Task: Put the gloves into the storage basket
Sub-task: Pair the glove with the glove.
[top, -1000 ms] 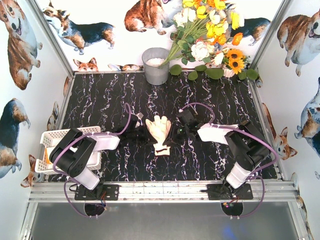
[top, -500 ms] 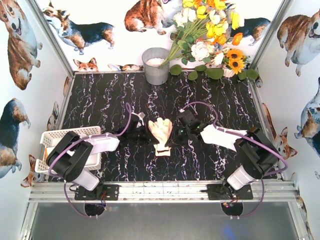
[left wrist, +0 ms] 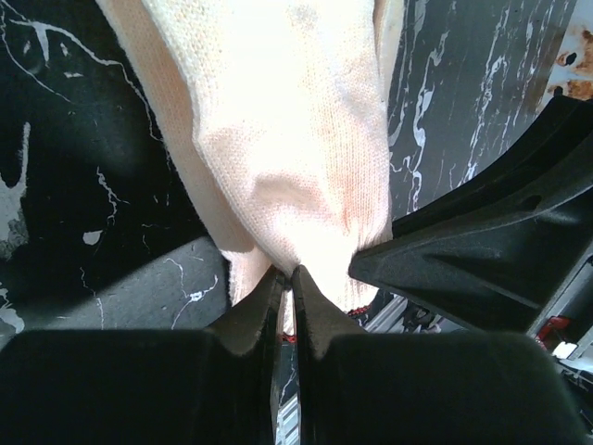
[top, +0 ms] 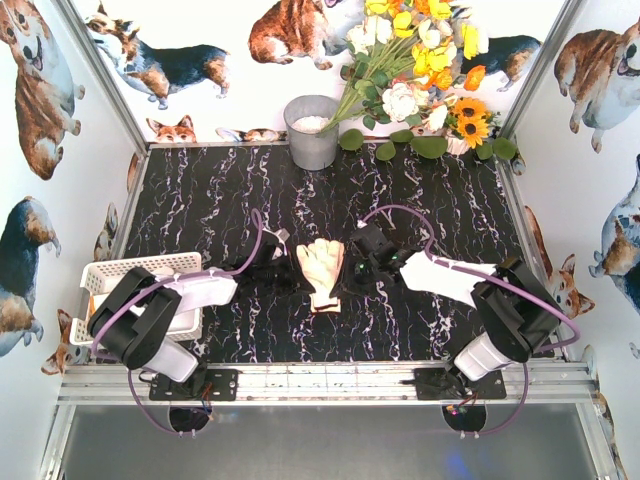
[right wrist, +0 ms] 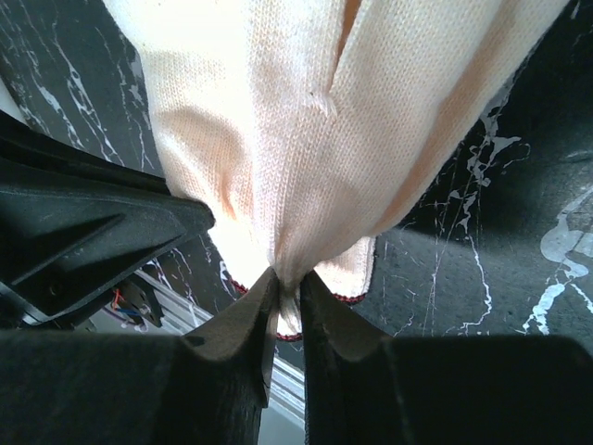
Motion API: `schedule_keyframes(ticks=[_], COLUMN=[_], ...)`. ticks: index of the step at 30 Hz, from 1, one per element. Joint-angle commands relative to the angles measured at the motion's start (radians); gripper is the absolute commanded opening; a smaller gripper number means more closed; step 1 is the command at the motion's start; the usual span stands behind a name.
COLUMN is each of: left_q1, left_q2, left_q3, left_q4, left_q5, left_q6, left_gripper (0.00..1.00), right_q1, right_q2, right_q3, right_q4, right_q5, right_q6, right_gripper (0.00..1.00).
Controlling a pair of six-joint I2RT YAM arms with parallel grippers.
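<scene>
A cream glove (top: 322,270) with a thin red-edged cuff lies bunched on the black marbled table, between both grippers. My left gripper (top: 292,275) is shut on the glove's left side; in the left wrist view its tips (left wrist: 289,278) pinch a fold of the glove (left wrist: 287,139). My right gripper (top: 350,274) is shut on the right side, its tips (right wrist: 289,283) clamping a fold of the glove (right wrist: 315,120) near the cuff. The white lattice storage basket (top: 110,272) sits at the left edge, partly hidden by the left arm.
A grey metal bucket (top: 312,130) stands at the back centre, with a bunch of flowers (top: 420,70) and leaves to its right. The metal rail (top: 320,378) runs along the front edge. Each gripper's black body shows close by in the other's wrist view.
Both grippers have closed in on the glove from either side and shut on it. The glove has bunched narrower and shifted slightly. The right gripper has risen slightly.
</scene>
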Motion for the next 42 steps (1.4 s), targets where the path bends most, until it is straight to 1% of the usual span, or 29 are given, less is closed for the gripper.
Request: schedule_keyframes(ticks=[1, 5, 9, 11, 13, 16, 20, 21, 23, 25, 26, 27, 28, 30, 32, 34, 36, 40, 42], left_q1=[-0.004, -0.004, -0.004, -0.004, -0.003, -0.002, -0.003, -0.003, -0.002, -0.004, -0.003, -0.002, -0.002, -0.003, -0.004, -0.007, -0.014, -0.046, -0.057], left_q2=[0.024, 0.041, 0.053, 0.058, 0.059, 0.062, 0.061, 0.054, 0.028, -0.008, -0.028, -0.045, -0.07, -0.101, -0.124, -0.125, -0.099, -0.039, -0.012], left_q3=[-0.014, -0.018, -0.028, -0.033, -0.041, -0.042, -0.034, -0.032, -0.022, -0.002, 0.008, 0.018, 0.025, 0.029, 0.028, 0.032, 0.042, 0.066, 0.073], left_q4=[0.019, 0.03, 0.041, 0.037, 0.037, 0.039, 0.027, 0.017, -0.024, -0.094, -0.13, -0.157, -0.179, -0.193, -0.18, -0.151, -0.128, -0.08, -0.048], left_q5=[-0.026, -0.034, -0.038, -0.046, -0.054, -0.058, -0.056, -0.057, -0.069, -0.099, -0.112, -0.121, -0.127, -0.125, -0.11, -0.08, -0.041, -0.015, -0.009], left_q6=[0.016, 0.013, 0.007, 0.006, 0.0, -0.001, 0.004, 0.006, 0.021, 0.053, 0.066, 0.08, 0.086, 0.086, 0.081, 0.077, 0.076, 0.081, 0.084], left_gripper=[0.0, 0.0, 0.0, 0.0, 0.0, 0.0, 0.0, 0.02, 0.15, 0.3, 0.35, 0.38, 0.39, 0.39, 0.34, 0.31, 0.27, 0.19, 0.18], right_q1=[0.009, 0.012, 0.015, 0.014, 0.014, 0.013, -0.017, -0.027, -0.044, -0.05, -0.051, -0.051, -0.049, -0.043, -0.026, -0.011, -0.006, -0.006, -0.006], right_q2=[0.016, 0.024, 0.014, -0.006, -0.033, -0.062, -0.068, -0.072, -0.086, -0.097, -0.101, -0.101, -0.099, -0.091, -0.082, -0.066, -0.046, -0.027, -0.021], right_q3=[0.006, 0.014, 0.016, 0.015, 0.009, -0.003, -0.049, -0.068, -0.097, -0.109, -0.11, -0.109, -0.108, -0.105, -0.098, -0.096, -0.1, -0.097, -0.091], right_q4=[-0.006, -0.022, -0.036, -0.033, -0.018, -0.007, 0.065, 0.097, 0.151, 0.17, 0.172, 0.179, 0.187, 0.218, 0.237, 0.25, 0.276, 0.291, 0.273], right_q5=[0.022, 0.024, 0.028, 0.022, 0.009, 0.019, -0.022, -0.039, -0.064, -0.072, -0.075, -0.083, -0.093, -0.122, -0.125, -0.117, -0.116, -0.103, -0.082], right_q6=[-0.003, -0.008, -0.015, -0.011, -0.004, 0.0, 0.019, 0.03, 0.051, 0.062, 0.063, 0.065, 0.069, 0.079, 0.086, 0.092, 0.107, 0.113, 0.102], right_gripper=[0.17, 0.19, 0.23, 0.27, 0.35, 0.4, 0.4, 0.4, 0.39, 0.39, 0.38, 0.36, 0.34, 0.31, 0.29, 0.27, 0.24, 0.21, 0.21])
